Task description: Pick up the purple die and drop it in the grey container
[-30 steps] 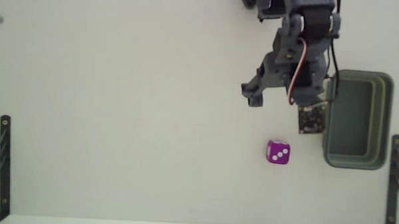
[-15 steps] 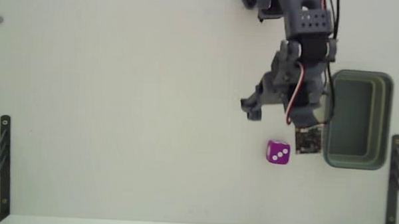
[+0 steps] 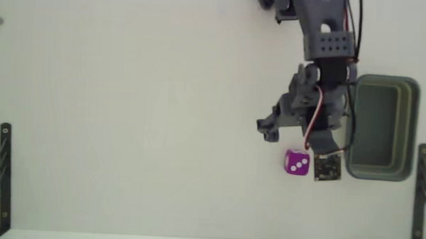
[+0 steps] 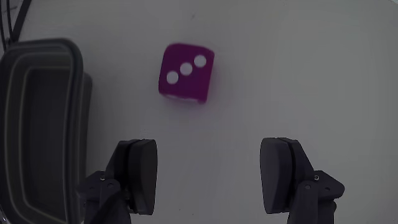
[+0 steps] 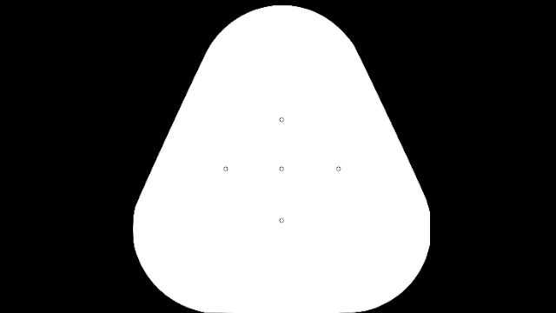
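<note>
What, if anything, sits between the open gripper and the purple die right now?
Nothing visible. In the wrist view the gripper is open, and only bare table separates it from the purple die. The grey container sits off to the left.

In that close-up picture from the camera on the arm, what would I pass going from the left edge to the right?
In the wrist view: grey container at the left edge → purple die, three white pips up, on the white table. The open end effector sits along the bottom, one finger left of the die, the other right of it.
</note>
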### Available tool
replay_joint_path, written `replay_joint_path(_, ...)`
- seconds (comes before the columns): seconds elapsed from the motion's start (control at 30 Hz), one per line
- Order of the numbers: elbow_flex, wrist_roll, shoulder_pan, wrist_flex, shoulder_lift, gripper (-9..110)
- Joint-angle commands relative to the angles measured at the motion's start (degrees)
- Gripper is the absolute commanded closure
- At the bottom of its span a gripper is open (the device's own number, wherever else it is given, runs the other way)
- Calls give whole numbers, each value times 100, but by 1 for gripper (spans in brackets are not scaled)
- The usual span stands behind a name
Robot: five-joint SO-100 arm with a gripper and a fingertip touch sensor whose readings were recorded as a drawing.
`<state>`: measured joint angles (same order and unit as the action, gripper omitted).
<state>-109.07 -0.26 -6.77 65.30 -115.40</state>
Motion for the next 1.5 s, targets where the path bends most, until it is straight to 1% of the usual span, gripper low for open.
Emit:
replay_joint_path(0.0, 371, 26, -56, -155, 69, -9)
replay_joint_path(1.0, 1905, 26, -56, -679, 2126, -9)
replay_joint_path(1.47, 2045, 26, -58, -688, 2275, -9)
